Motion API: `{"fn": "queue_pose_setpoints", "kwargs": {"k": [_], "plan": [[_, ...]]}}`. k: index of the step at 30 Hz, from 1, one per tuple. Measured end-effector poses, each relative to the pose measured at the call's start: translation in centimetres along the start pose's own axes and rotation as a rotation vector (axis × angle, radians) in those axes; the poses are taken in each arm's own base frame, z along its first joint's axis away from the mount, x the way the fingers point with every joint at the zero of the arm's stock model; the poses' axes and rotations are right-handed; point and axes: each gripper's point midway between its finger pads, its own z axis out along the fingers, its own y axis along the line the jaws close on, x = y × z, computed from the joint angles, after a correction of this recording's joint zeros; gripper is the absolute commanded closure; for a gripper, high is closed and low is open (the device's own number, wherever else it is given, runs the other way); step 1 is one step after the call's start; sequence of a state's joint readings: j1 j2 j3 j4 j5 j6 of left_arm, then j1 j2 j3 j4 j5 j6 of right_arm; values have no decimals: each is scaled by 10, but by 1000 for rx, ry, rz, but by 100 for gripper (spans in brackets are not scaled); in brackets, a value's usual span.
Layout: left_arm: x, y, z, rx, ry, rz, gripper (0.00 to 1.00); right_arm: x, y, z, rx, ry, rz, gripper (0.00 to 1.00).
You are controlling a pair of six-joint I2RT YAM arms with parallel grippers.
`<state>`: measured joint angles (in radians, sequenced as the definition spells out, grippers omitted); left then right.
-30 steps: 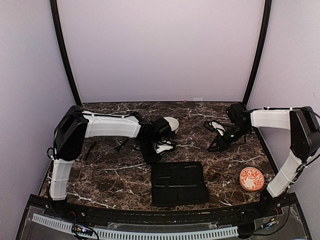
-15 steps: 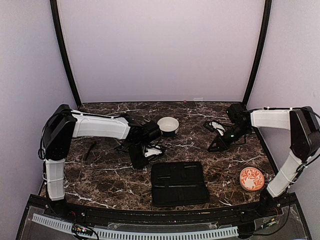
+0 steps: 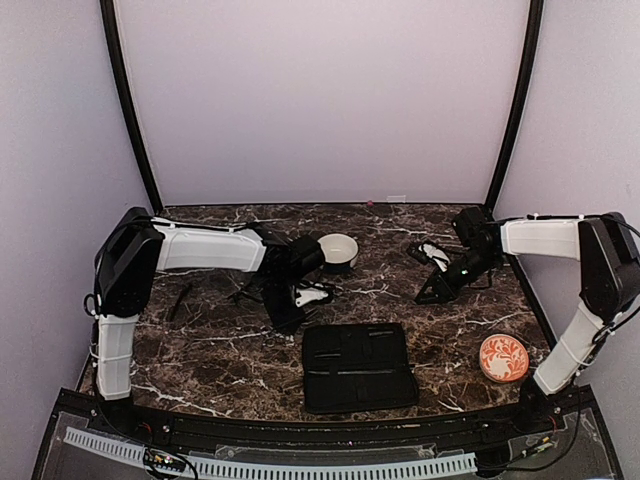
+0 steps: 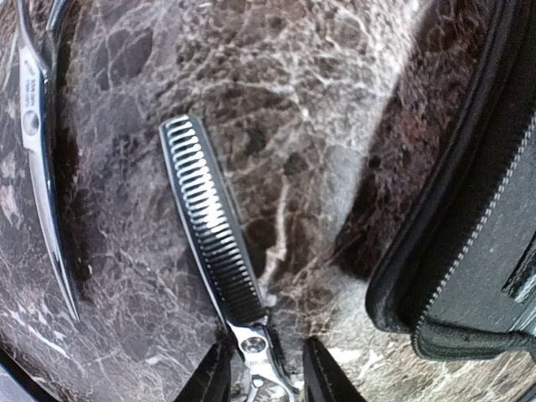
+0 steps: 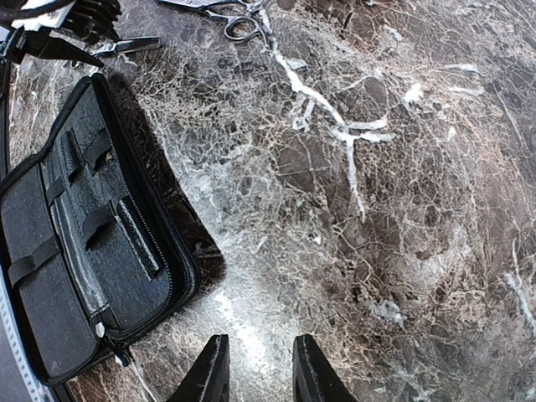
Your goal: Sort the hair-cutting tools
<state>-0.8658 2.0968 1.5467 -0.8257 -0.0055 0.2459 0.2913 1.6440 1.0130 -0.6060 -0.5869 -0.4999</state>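
My left fingers stand on both sides of the silver thinning scissors with a toothed blade, just at the pivot screw. Whether they press the metal or only stand beside it, I cannot tell. These scissors lie on the dark marble bench, and in my left wrist view the blade runs from 6 o'clock toward 11 o'clock. At 9 o'clock in this view lies a second pair of silver scissors with plain blades, apart from the first pair. At 3 to 4 o'clock is the zipped edge of the flat black fabric case.

My right fingers are released, with a small gap and only bench between them, and they hold nothing. In the right wrist view the case lies open at 8 o'clock.

In the top view a white round bowl is at 1 o'clock from my left fingers. A thin black stick piece lies at 9 o'clock from them, near the left edge. An orange round dish with white pattern sits at 4 o'clock of the bench.
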Motion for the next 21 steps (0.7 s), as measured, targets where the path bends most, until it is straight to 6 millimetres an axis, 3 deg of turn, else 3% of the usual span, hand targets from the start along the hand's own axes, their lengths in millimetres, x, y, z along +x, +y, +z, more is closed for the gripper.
{"fn": "queue_pose_setpoints", "kwargs": {"k": [6,15,21], "plan": [[1,2,0,-7,11,-29,79,1,0,1,-2,4,2,75],[7,0,0,12,60,-71,98,2,-1,3,-5,9,6,75],[19,3,-2,-13,118,-96,100,3,-1,3,-6,10,4,75]]}}
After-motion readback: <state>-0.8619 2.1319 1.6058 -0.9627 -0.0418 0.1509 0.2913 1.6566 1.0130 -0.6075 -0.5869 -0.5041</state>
